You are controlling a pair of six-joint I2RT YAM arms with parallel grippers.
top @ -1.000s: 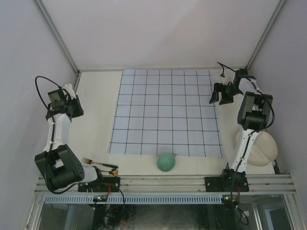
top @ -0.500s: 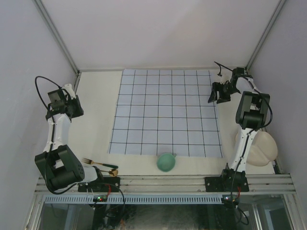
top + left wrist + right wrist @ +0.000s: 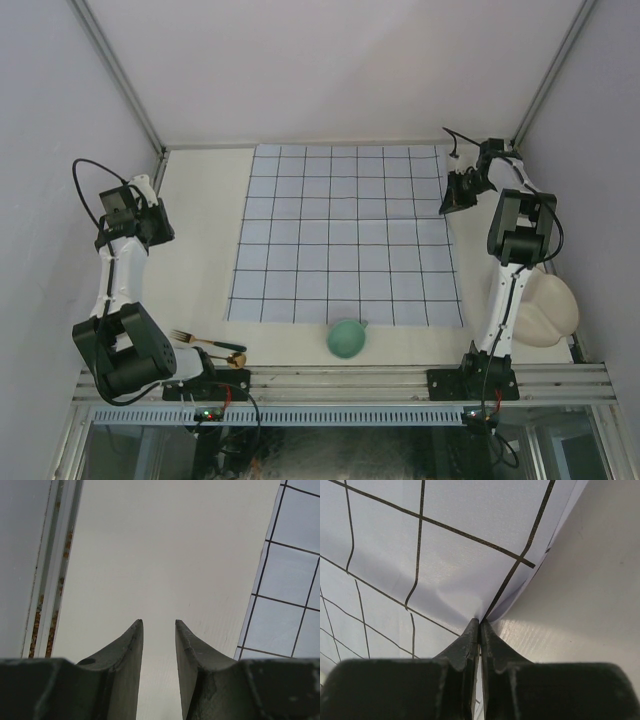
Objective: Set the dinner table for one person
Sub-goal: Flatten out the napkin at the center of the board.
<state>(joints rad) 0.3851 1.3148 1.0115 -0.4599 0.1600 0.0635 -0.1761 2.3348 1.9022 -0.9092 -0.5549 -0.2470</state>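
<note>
Dinner table (image 3: pixel 200 250), a large flat matte cream-white surface, lies directly beneath both grippers; right gripper (image 3: pixel 480 622) is clenched tight, its two dark fingertips pinching a puckered fold at the edge of the pale-blue cloth with dark grid lines (image 3: pixel 445 565); bare table shows just to the gripper's right, and the cloth spreads away to its left and back toward the arm bases. Left gripper (image 3: pixel 157 625) is partly parted and grasps nothing, hovering over bare table with the cloth's other edge off to its right. Well back from the right gripper, at the cloth's near edge, sits a small round green cup (image 3: pixel 346 339); a round cream plate (image 3: pixel 545 310) lies behind the right arm; a black-handled fork (image 3: pixel 200 341) and gold spoon (image 3: pixel 235 358) rest near the left arm's base. The step in hand seems to be straightening the cloth; a low, slow, level pull would probably keep the thin fold from slipping free and the cloth from doubling over.
</note>
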